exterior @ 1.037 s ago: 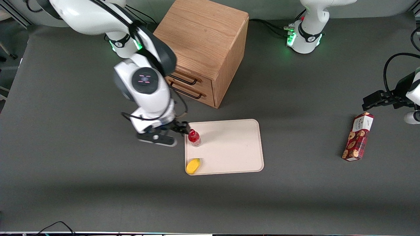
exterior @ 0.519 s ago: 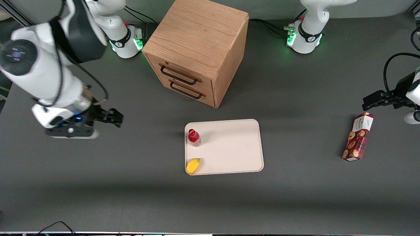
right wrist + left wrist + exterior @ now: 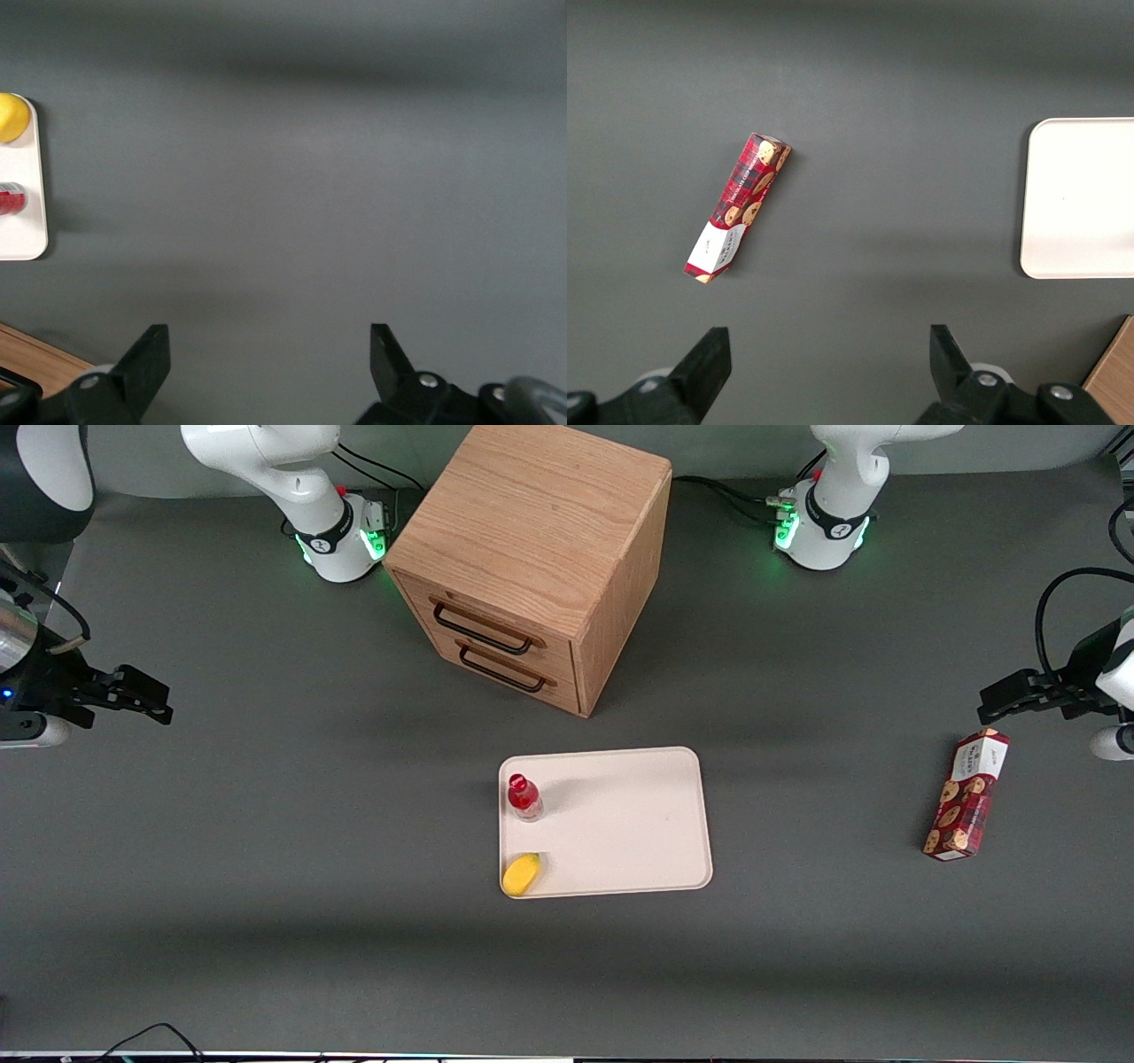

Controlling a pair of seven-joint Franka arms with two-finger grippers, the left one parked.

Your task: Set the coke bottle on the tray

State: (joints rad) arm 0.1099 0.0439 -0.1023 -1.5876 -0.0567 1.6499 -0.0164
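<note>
The coke bottle [image 3: 524, 797], small and red with a red cap, stands upright on the cream-white tray [image 3: 629, 824], near the tray's edge toward the working arm's end. It also shows in the right wrist view [image 3: 11, 200], with the tray's edge [image 3: 31, 232]. My right gripper [image 3: 146, 700] hangs over bare table at the working arm's end, well away from the tray. It is open and empty, and its fingers [image 3: 151, 354] stand wide apart in the right wrist view [image 3: 268, 354].
A yellow lemon-like object [image 3: 521, 873] lies on the tray's corner nearer the front camera. A wooden drawer cabinet [image 3: 532, 558] stands farther from the camera than the tray. A red cookie box [image 3: 966, 794] lies toward the parked arm's end.
My gripper let go of the bottle on the tray and pulled away fast toward the working arm's end of the table. The bottle stayed upright in place.
</note>
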